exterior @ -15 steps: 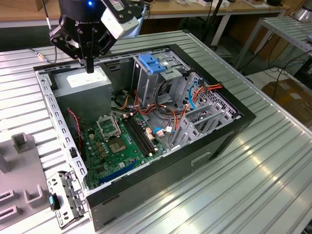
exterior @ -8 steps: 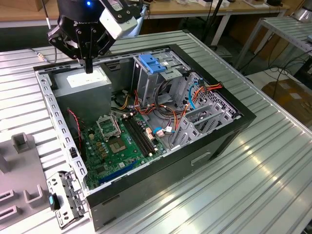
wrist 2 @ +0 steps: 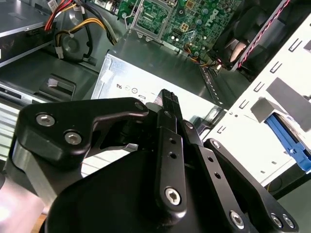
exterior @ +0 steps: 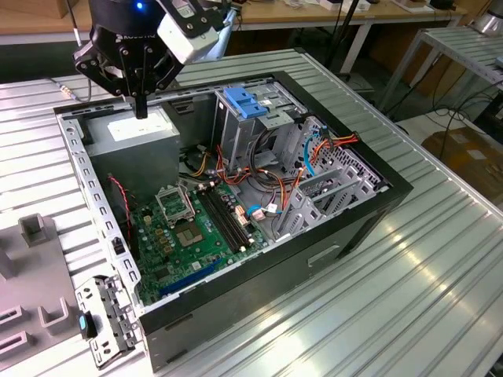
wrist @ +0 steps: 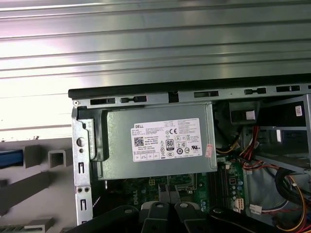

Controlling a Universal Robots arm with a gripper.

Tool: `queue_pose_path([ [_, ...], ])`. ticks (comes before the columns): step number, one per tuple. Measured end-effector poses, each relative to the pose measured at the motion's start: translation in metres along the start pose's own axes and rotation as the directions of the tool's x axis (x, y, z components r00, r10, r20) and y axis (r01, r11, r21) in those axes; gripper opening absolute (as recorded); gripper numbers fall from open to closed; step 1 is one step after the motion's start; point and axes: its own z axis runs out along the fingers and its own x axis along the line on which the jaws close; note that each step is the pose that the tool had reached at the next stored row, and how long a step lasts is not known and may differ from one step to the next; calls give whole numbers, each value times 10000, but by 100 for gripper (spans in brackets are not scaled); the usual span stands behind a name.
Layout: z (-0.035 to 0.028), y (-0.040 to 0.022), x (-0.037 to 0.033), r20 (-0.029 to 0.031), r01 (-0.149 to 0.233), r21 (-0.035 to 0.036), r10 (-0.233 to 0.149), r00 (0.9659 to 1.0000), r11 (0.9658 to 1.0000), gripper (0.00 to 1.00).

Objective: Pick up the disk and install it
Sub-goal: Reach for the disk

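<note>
My gripper (exterior: pixel 141 110) hangs over the back corner of the open computer case (exterior: pixel 393 192), at the exterior view's left. Its black fingers are shut with nothing between them, tips just above the grey power supply (exterior: pixel 140 129). In both wrist views the gripper (wrist 2: pixel 168 99) (wrist: pixel 166 194) points at that labelled power supply (wrist: pixel 160 143). The disk shows as a bright blue carrier edge (wrist: pixel 9 158) lying in a grey fixture outside the case, well apart from the gripper. The second wrist view shows the blue edge (wrist 2: pixel 287 141) too; its dark body is hidden.
Inside the case lie the green motherboard (exterior: pixel 189 236), coloured cables (exterior: pixel 267 188) and a metal drive cage topped by a light-blue slotted bracket (exterior: pixel 245 102). Grey fixture blocks (exterior: pixel 35 228) stand on the ribbed metal table (exterior: pixel 440 283) at the exterior view's left.
</note>
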Motion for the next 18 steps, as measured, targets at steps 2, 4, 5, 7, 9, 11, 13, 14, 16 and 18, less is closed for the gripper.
queue_pose_path([
  [2, 0, -1, 8, 0, 0, 0, 0, 10000, 10000, 11],
  [4, 0, -1, 16, 0, -1, 0, 1, 10000, 10000, 11],
  [5, 0, -1, 19, 0, -1, 0, 1, 10000, 10000, 11],
  [7, 0, -2, 27, 0, 0, 0, 0, 10000, 10000, 11],
  [9, 0, -3, 33, 0, 0, 0, 0, 10000, 10000, 11],
  [11, 0, -3, 40, 0, 0, 1, 0, 10000, 10000, 11],
  [13, 0, -4, 51, 0, 0, 0, 0, 10000, 10000, 11],
  [14, 0, -4, 54, 0, 0, 0, 0, 10000, 10000, 11],
  [16, 0, -5, 65, 0, 0, 0, 0, 10000, 10000, 11],
  [18, 0, -6, 74, 0, -1, 0, 1, 10000, 10000, 11],
])
